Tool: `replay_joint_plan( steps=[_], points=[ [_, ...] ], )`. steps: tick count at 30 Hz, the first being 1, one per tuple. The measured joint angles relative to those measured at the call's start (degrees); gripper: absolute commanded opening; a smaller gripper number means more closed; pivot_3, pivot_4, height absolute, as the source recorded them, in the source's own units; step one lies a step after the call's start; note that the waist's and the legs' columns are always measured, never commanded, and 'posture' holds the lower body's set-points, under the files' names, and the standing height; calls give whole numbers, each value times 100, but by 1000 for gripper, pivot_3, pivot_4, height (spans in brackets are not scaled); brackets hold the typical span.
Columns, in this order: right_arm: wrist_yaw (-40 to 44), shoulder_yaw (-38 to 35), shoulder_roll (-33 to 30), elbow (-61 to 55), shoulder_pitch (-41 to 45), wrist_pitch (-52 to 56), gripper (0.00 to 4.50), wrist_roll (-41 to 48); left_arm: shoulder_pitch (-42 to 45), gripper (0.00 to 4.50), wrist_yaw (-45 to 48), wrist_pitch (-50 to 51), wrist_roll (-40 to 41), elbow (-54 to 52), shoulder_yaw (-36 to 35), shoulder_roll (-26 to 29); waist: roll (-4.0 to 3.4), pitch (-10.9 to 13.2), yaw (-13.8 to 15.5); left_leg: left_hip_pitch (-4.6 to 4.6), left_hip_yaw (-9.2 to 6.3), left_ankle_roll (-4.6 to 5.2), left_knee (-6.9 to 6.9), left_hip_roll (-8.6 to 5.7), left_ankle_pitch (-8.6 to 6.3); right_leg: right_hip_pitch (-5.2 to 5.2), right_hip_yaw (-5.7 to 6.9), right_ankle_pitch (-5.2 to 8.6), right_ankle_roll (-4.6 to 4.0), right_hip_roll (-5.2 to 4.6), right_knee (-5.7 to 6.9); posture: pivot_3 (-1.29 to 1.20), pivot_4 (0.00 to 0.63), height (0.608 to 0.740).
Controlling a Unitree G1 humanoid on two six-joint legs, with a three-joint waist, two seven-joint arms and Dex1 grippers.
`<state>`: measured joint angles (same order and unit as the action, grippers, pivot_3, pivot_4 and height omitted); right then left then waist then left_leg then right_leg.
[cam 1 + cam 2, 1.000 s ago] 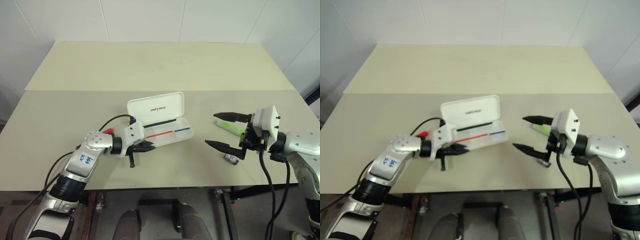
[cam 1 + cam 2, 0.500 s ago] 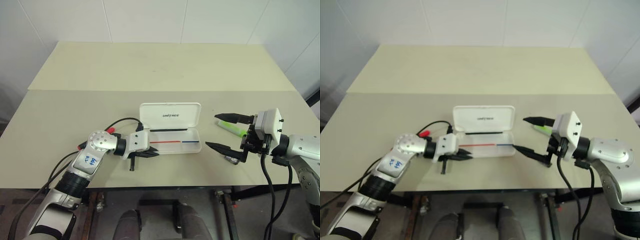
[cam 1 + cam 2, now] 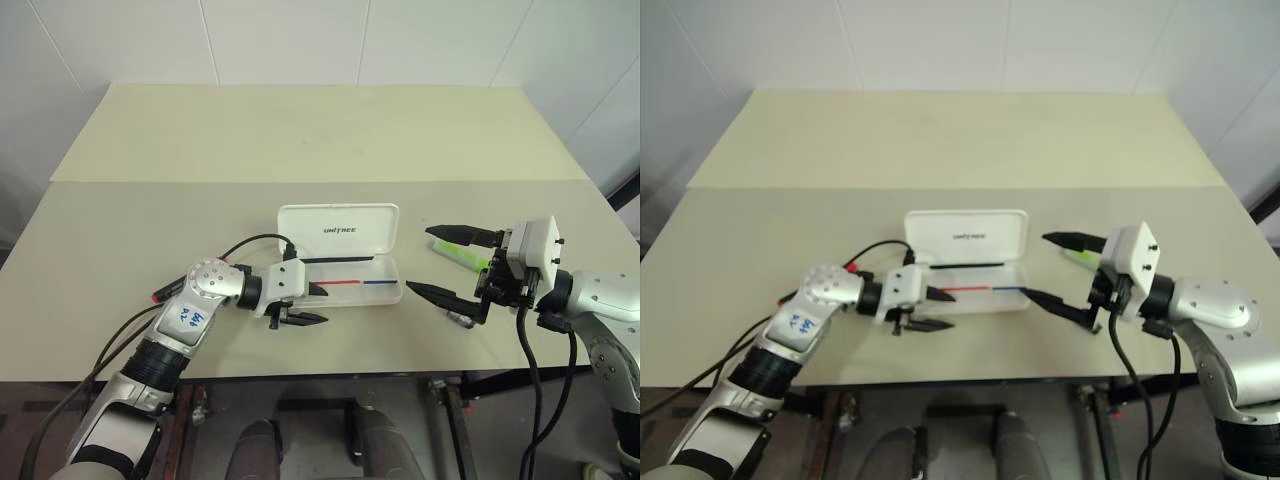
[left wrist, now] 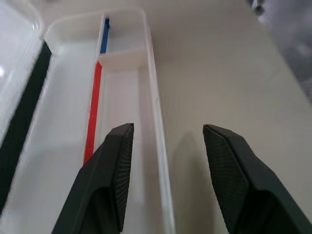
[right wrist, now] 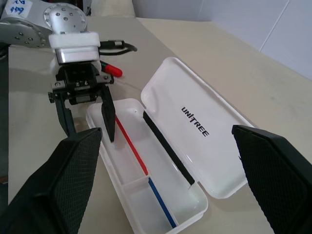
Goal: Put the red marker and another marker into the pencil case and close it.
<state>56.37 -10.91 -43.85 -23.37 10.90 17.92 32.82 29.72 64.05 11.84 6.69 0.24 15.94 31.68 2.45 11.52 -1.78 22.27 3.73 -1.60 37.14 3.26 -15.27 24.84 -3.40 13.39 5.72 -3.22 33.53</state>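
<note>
- White plastic is the material of the pencil case (image 3: pixel 345 268), which lies open near the middle of the table (image 3: pixel 300 140), with its lid (image 3: pixel 338 229) folded back toward the far side.
- The left arm reaches across from the left, and the left gripper (image 3: pixel 312 303) points to the right at the near left end of the case tray.
- Its two black fingers are apart and hold nothing. In the left wrist view one finger (image 4: pixel 109 170) is over the tray and the other finger is outside the near wall.
- The right arm comes from the right, and the right gripper (image 3: pixel 447 263) points left toward the right end of the case. Its fingers are spread wide and are empty.
- I count one case, one red marker and one green highlighter.
- The red marker (image 3: pixel 160 294) lies on the table behind the left arm, well apart from the case. Both its red ends and part of its black body show; the arm hides the rest.
- The green highlighter (image 3: pixel 463 254) lies on the table to the right of the case, under the far finger of the right gripper, partly hidden.
- Inside the tray there are one red stripe (image 4: pixel 91 112), one blue stripe (image 4: pixel 105 36) and one black strip (image 5: pixel 165 146) along the hinge.
- A small grey metal piece (image 3: pixel 458 318) lies on the table near the closer right finger.
- A black cable (image 3: pixel 240 246) curves over the left wrist.
</note>
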Motion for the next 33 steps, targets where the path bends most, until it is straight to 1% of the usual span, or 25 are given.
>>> replay_joint_plan(
  steps=[7, 8, 9, 11, 13, 14, 17, 20, 23, 26, 30, 33],
  points=[
    [25, 206, 144, 110, 157, -18, 4500, -6, -504, 2414, 31, 609, 664, -982, -726, 493, 0, 0, -7, 0, 1, 0, 7, 1, 0, -3, 0, 1, -1, -1, -4, 0, 150, 740],
    [47, 223, 155, 115, 197, -31, 4500, -4, -689, 2775, 21, 684, 868, -1165, -961, 540, 0, 0, -24, -1, 3, -1, 5, 3, 0, -3, -1, 1, -1, -1, -4, 0, 150, 740],
    [64, 239, 160, 129, 212, -35, 4500, -5, -828, 3002, 3, 744, 1027, -1295, -1173, 570, 0, 0, -27, -1, 3, -1, 4, 4, -1, -2, 0, 2, -3, -1, -3, 0, 150, 740],
    [101, 334, 189, 142, 262, -38, 4500, -3, -1113, 3597, -28, 840, 1332, -1557, -1580, 697, 0, 0, -36, -2, 2, -1, 0, 9, -1, 0, 2, 4, -6, 2, -1, 0, 150, 740],
    [143, 417, 225, 174, 330, -38, 4500, -4, -1393, 4328, -149, 887, 1496, -1785, -1939, 769, -1, 0, -31, -4, 2, -1, -2, 9, -1, 1, 3, 4, -8, 2, -1, 0, 150, 740],
    [156, 428, 248, 183, 365, -39, 4500, -3, -1502, 4459, -233, 885, 1552, -1834, -2060, 768, -1, 0, -31, -4, 2, -1, -1, 9, -1, 0, 3, 4, -7, 2, -1, 0, 150, 740],
    [192, 504, 331, 234, 500, -40, 4500, -3, -1876, 4459, -684, 810, 1578, -1951, -2531, 672, 0, 0, -31, -4, 2, -2, 4, 9, -1, -2, 3, 4, -7, 0, -3, 0, 150, 740],
    [219, 660, 448, 246, 673, -27, 4500, 24, -2120, 4459, -1146, 671, 1585, -1848, -3069, 548, 0, 0, -40, -5, 3, -3, 3, 10, -2, -1, 3, 4, -7, 1, -4, 0, 150, 740],
    [247, 696, 457, 244, 805, -2, 4500, 58, -2175, 4459, -1368, 669, 1619, -1705, -3317, 542, 0, 0, -37, -4, 3, -4, 1, 11, -2, 0, 5, 4, -8, 1, -6, 0, 150, 740],
    [277, 819, 473, 235, 920, 49, 4500, 107, -2240, 4459, -1400, 551, 1664, -1511, -3505, 575, -1, 0, -23, -4, 5, -12, -2, 11, -7, -1, 5, 5, -9, 0, -11, 0, 150, 740],
    [304, 828, 477, 217, 921, 103, 4500, 126, -2486, 4459, -1206, 220, 1642, -761, -3804, 885, 0, 0, -43, 5, 14, -21, -7, 21, -12, 21, 5, 9, -16, 3, -5, 0, 150, 740],
    [303, 830, 478, 215, 922, 118, 4500, 127, -2545, 4459, -1008, -31, 1611, -337, -3859, 1121, 0, 0, -36, 11, 16, -26, -10, 27, -15, 33, 6, 13, -23, 5, 0, 0, 150, 740]
  ],
)
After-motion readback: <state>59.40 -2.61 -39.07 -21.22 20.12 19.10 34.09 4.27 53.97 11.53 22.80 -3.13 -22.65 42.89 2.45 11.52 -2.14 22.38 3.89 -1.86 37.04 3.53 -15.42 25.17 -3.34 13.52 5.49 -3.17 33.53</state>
